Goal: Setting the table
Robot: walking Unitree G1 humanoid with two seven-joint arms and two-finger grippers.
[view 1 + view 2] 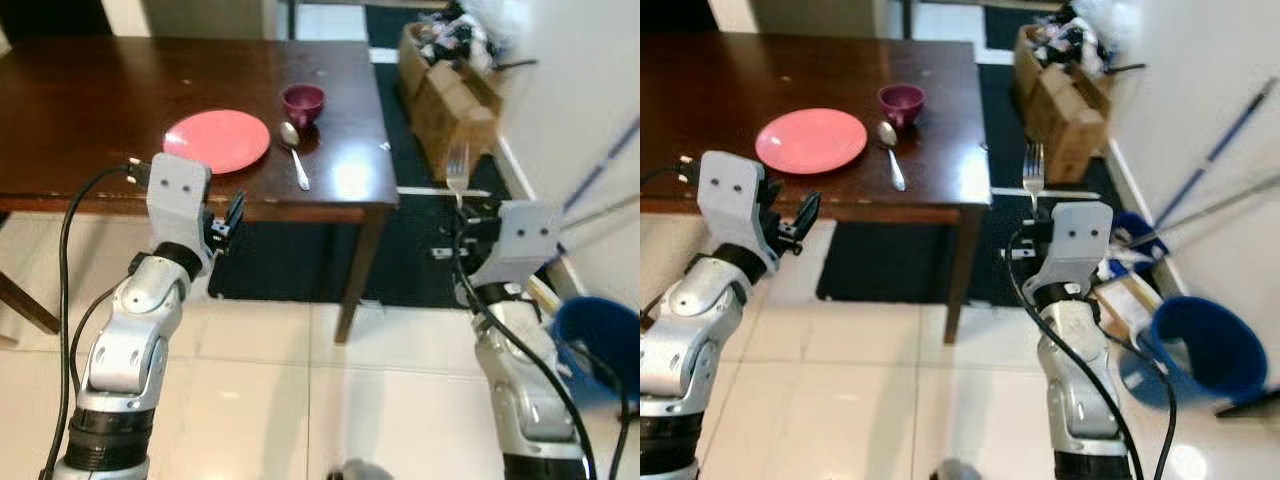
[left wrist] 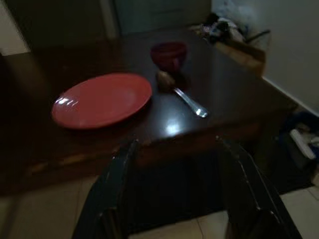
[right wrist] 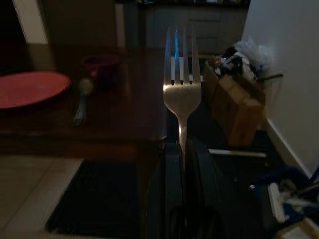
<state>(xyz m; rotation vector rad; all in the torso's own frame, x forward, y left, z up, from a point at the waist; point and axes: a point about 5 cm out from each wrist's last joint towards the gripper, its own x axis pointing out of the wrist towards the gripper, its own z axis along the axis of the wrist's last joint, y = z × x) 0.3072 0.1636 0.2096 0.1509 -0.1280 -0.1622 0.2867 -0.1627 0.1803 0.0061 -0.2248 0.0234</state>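
A red plate (image 1: 217, 139) lies on the dark wooden table (image 1: 90, 100), with a maroon bowl (image 1: 303, 102) and a silver spoon (image 1: 295, 156) just to its right. My right gripper (image 3: 182, 159) is shut on the handle of a silver fork (image 1: 1033, 172), held upright off the table's right corner, over the floor. My left gripper (image 2: 174, 144) is open and empty, in front of the table's near edge below the plate.
Cardboard boxes (image 1: 450, 95) with clutter stand along the white wall to the right. A blue bucket (image 1: 1195, 350) and mop handles (image 1: 1215, 150) are at the far right. A dark rug (image 1: 300, 260) lies under the table; white tiles (image 1: 300, 400) are in front.
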